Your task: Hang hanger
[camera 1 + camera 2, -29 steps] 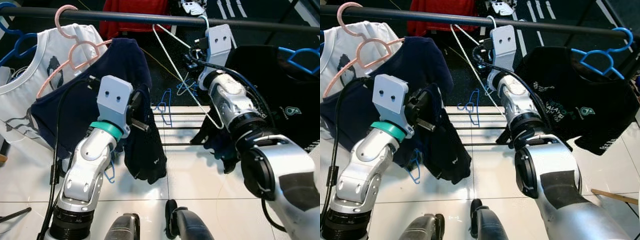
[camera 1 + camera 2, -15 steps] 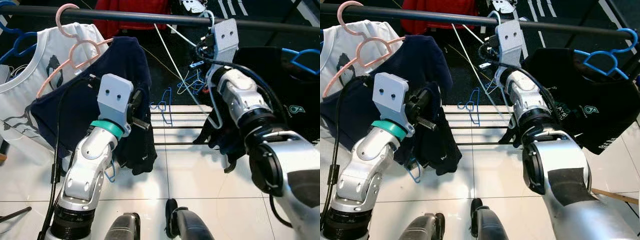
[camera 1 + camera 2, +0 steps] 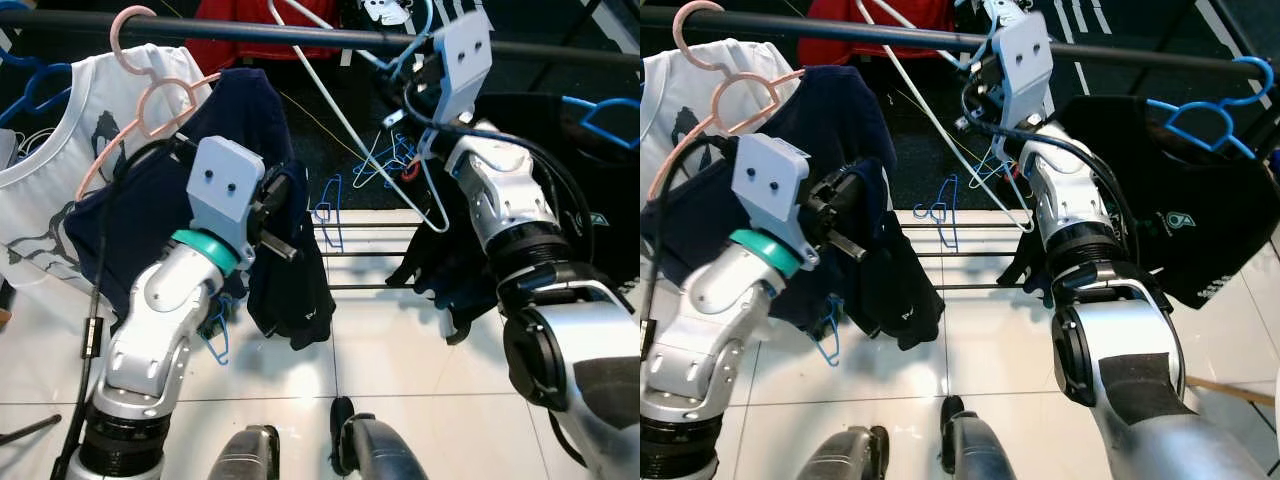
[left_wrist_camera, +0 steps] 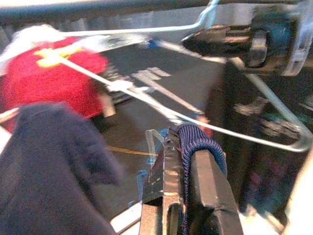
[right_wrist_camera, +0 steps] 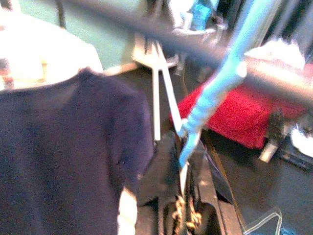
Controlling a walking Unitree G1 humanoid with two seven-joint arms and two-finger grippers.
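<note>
Hanger, a thin white wire one with a pale blue hook, is held up at the black rail by the right gripper, whose fingers are seen in the right wrist view pinched narrow on the neck just below the hook. The hook tip appears level with the rail or just past it, but whether it is seated over the bar cannot be told. The wire triangle is tilted, one arm slanting down to the right, and a fold of a dark navy garment is clamped in the closed fingers of the left gripper, below and to the left of the hanger. A white shirt on a blue hanger hangs further left, and a black shirt on a blue hanger further right. If the hook is let go before it is over the bar, the hanger would likely drop to the tiled floor; the tilted wire could also snag the navy cloth or the neighbouring garments.
</note>
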